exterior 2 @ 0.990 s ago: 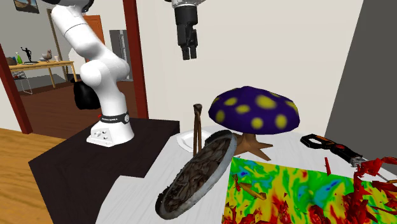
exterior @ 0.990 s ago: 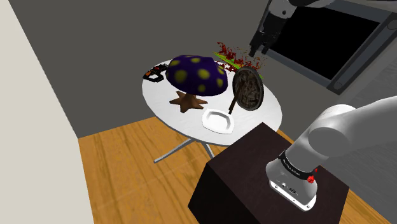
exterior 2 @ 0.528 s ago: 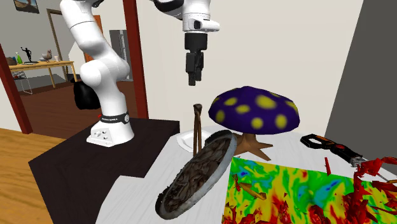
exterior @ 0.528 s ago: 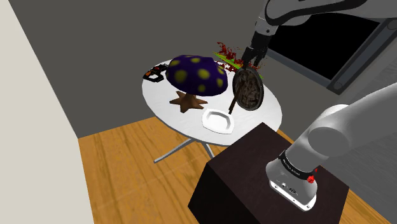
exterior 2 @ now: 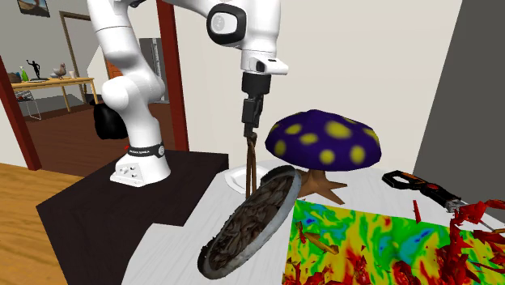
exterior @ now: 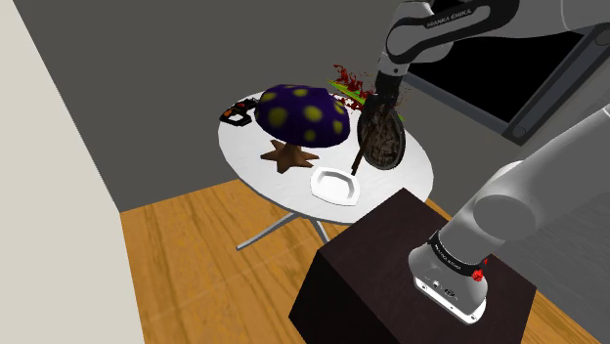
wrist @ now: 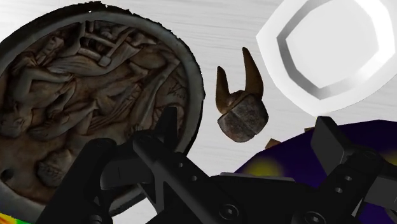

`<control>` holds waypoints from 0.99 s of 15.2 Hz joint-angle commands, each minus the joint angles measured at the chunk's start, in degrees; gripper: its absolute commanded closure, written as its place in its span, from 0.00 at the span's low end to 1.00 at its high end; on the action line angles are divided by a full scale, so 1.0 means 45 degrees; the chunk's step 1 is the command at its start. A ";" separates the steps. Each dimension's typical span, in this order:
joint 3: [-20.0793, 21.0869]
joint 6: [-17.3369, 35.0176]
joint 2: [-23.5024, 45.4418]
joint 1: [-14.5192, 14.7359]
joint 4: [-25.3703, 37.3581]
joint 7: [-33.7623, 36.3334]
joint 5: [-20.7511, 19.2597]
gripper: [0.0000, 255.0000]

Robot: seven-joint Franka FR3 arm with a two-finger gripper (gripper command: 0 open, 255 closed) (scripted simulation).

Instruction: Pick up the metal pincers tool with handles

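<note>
The pincers (exterior 2: 252,166) are a rusty brown tool standing upright on the round white table (exterior: 249,156), between the carved round dish (exterior 2: 251,220) and the white dish (exterior: 336,185). In the wrist view their blocky head (wrist: 242,119) faces the camera, and two curved handles run away toward the tabletop. My black gripper (exterior 2: 250,129) hangs just above the tool's top and is open. One finger (wrist: 167,130) stands over the carved dish's rim, the other (wrist: 332,139) over the purple mushroom. Nothing is clasped. In the shoulder view the gripper (exterior: 376,103) is over the carved dish (exterior: 382,140).
A purple mushroom figure with yellow spots (exterior: 300,114) on a brown star base stands close by. A black and orange tool (exterior 2: 417,185) lies at the table's far side. A bright patterned mat with red bits (exterior 2: 368,243) sits beside the carved dish. The dark stand (exterior: 391,274) adjoins the table.
The arm has swung down. The gripper dropped from high above the table to just over the top of the pincers, staying open. Nothing on the table moved.
</note>
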 commanded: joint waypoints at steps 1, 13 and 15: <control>-0.0039 0.0423 0.0232 -0.0003 -0.0196 -0.0037 0.0025 0.00; -0.0067 0.0872 0.0446 -0.0003 -0.0434 -0.0055 0.0050 1.00; -0.0069 0.0894 0.0469 -0.0002 -0.0434 -0.0058 0.0055 1.00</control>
